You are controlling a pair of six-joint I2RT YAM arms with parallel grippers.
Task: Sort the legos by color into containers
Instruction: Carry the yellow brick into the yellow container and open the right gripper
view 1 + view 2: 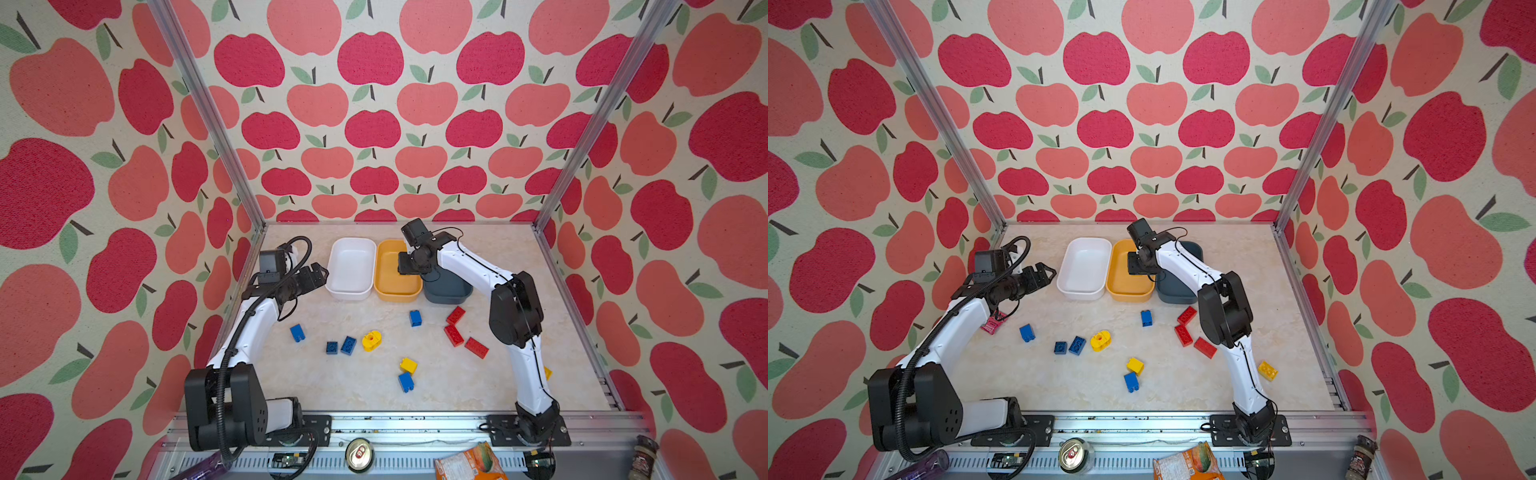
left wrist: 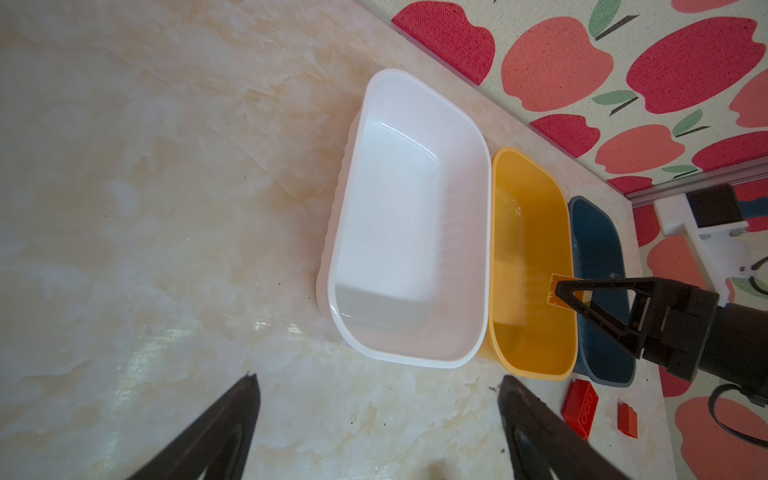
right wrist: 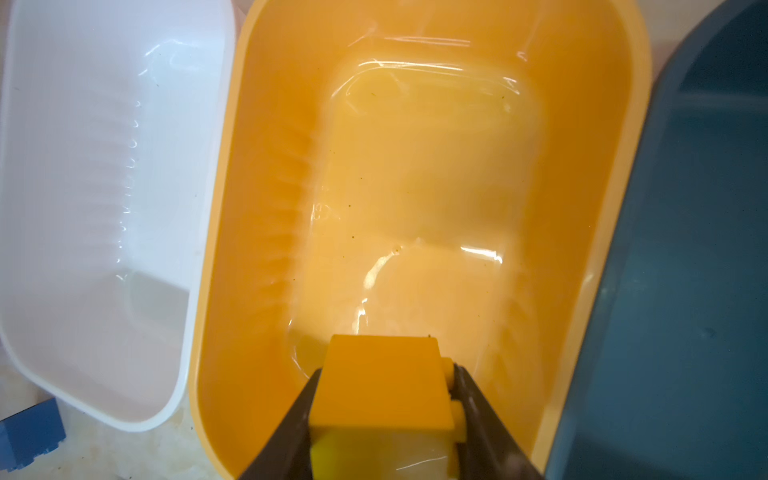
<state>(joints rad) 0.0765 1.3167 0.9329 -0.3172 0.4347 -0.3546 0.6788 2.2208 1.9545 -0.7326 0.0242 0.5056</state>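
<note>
While the right arm reached across it, the tabletop carried three tubs in a row near its far edge, sides touching or nearly so: white tub, yellow tub, blue tub. Both top views hid much of the blue tub behind that arm. The left wrist view showed all three rims and the white tub's bare floor.

The right gripper hung over the near end of the yellow tub, clamped on a yellow brick. Only the right wrist view showed that grip plainly. In both top views the gripper's black body covered the brick, and the left wrist view caught just a sliver of it at a fingertip. The left gripper hovered near the left edge, just beside the white tub, jaws spread wide and holding nothing.

Loose bricks lay over the middle and near parts of the tabletop. Three red bricks sat close together towards the right edge, and five blue bricks were scattered. A rounded yellow piece lay near two of the blue ones, and a yellow cube lay just beside another. Two things showed in full in only a single top view, an arm covering them otherwise: a studded yellow brick near the right edge and a small red packet near the left edge.
</note>
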